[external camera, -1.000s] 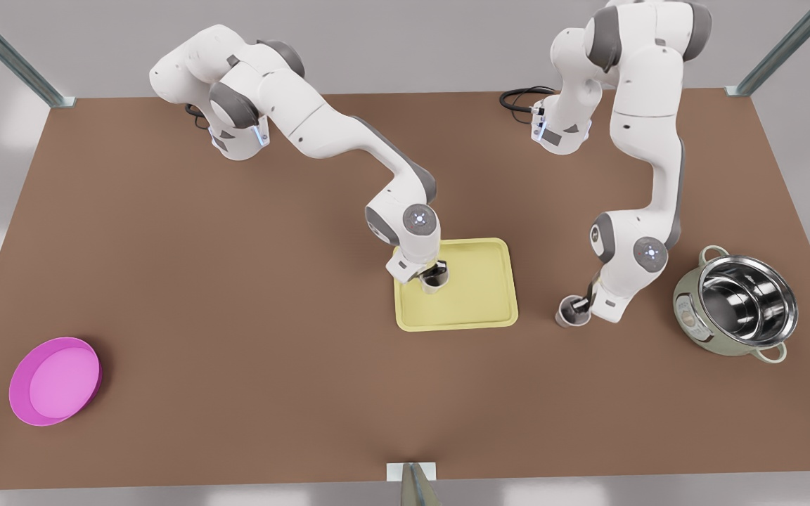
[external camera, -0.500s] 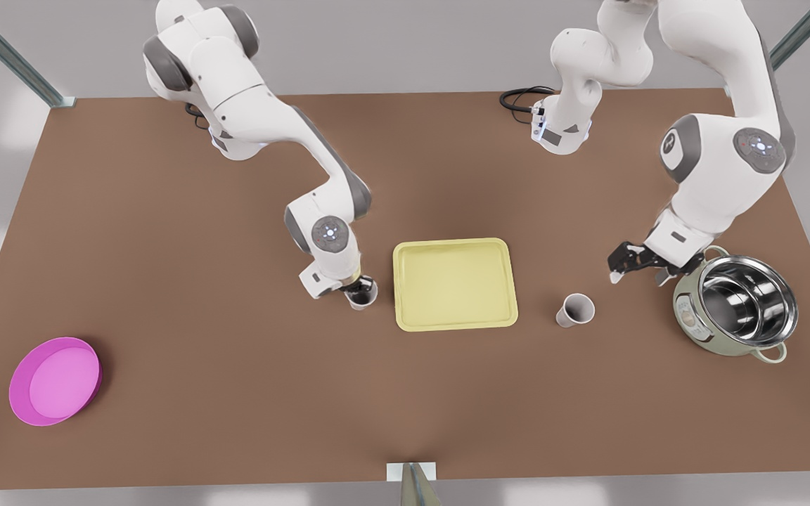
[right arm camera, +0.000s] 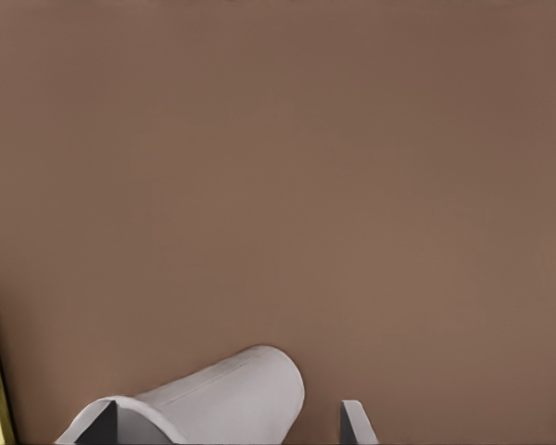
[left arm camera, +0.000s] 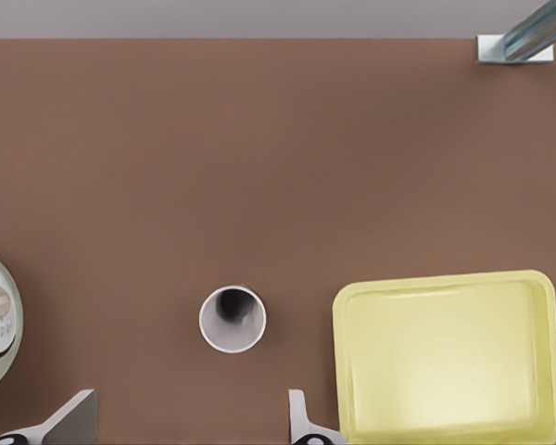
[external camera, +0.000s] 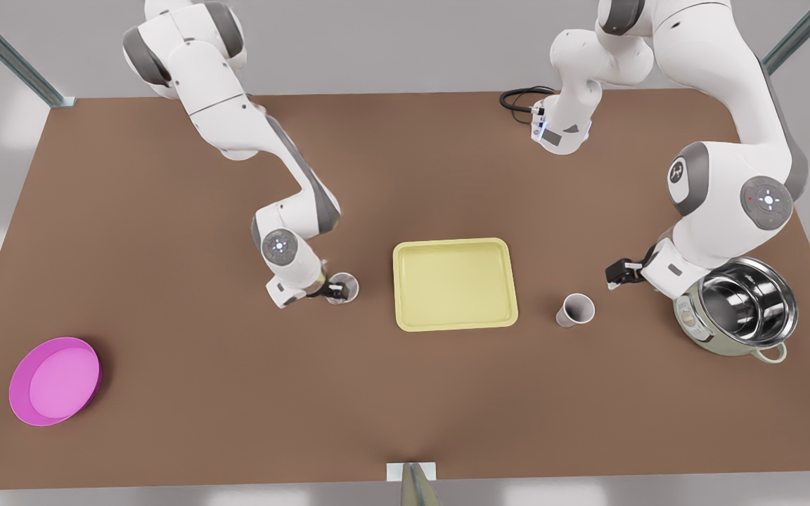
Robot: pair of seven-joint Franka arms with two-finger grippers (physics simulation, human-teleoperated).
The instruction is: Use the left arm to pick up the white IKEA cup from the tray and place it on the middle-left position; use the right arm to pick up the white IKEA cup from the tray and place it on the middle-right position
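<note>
Fingers of the right gripper (external camera: 331, 289) sat spread around a white cup (external camera: 344, 287) on the counter (external camera: 166, 393), w/ a gap to one finger, front view's left of the tray (external camera: 455, 284). Left gripper (external camera: 617, 274) hung wide open, apart from the other cup (external camera: 576, 309), which stood at the front view's right of the tray.

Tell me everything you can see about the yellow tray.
The tray is pale yellow and looks like smooth plastic. It is a flat rectangle with rounded corners and a low raised rim, and it lies level on the brown table. Nothing touches it. On the front view's left, cup one stands by the open right gripper. On the front view's right stands cup two, and the open left gripper is beyond it.
</note>
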